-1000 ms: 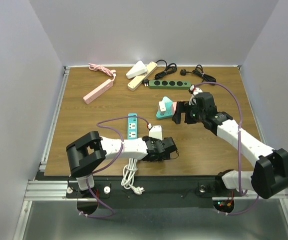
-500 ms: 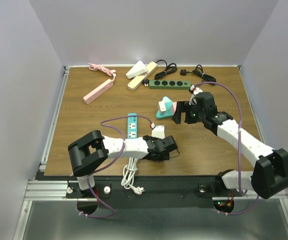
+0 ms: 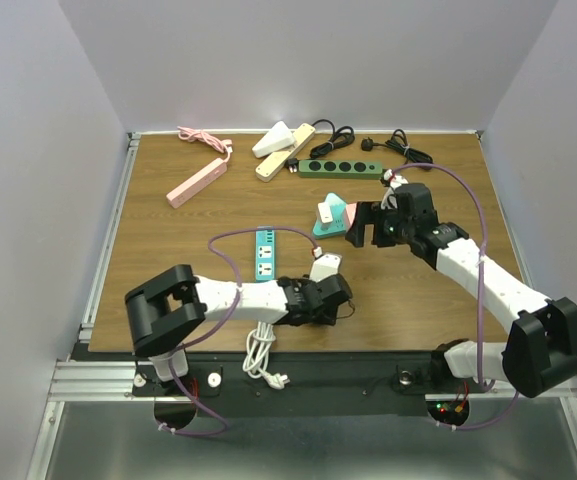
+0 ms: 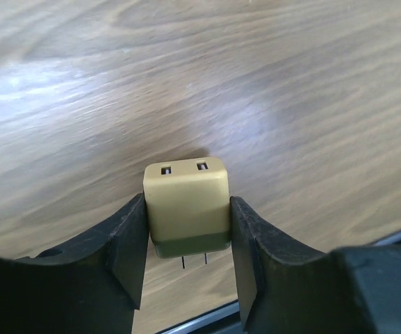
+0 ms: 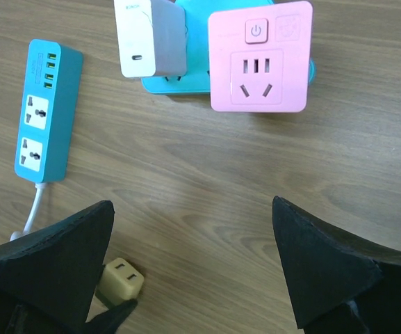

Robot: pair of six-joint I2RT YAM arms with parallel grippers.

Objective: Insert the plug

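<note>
The plug point(image 4: 186, 205), a small cream cube with two slots on its far face and two thin prongs pointing back at the camera, sits between the fingers of my left gripper point(image 4: 187, 204). Both pads press its sides just above the wood. From above, the plug point(image 3: 326, 267) is hidden under the left gripper point(image 3: 323, 285), right of the teal power strip point(image 3: 264, 252). My right gripper point(image 5: 193, 264) hangs open over bare wood, with a pink socket cube point(image 5: 259, 59) on a teal base ahead of it and the plug point(image 5: 120, 278) at lower left.
A white adapter point(image 5: 150, 38) stands beside the pink cube. At the back of the table lie a pink strip point(image 3: 196, 182), a cream strip point(image 3: 286, 150), a green strip point(image 3: 340, 168) and black cables point(image 3: 398, 150). A coiled white cable point(image 3: 260, 350) hangs over the front edge.
The left jaws have closed in from wide apart onto the plug's sides, and the plug has shifted slightly right. The right arm has stayed still and open.
</note>
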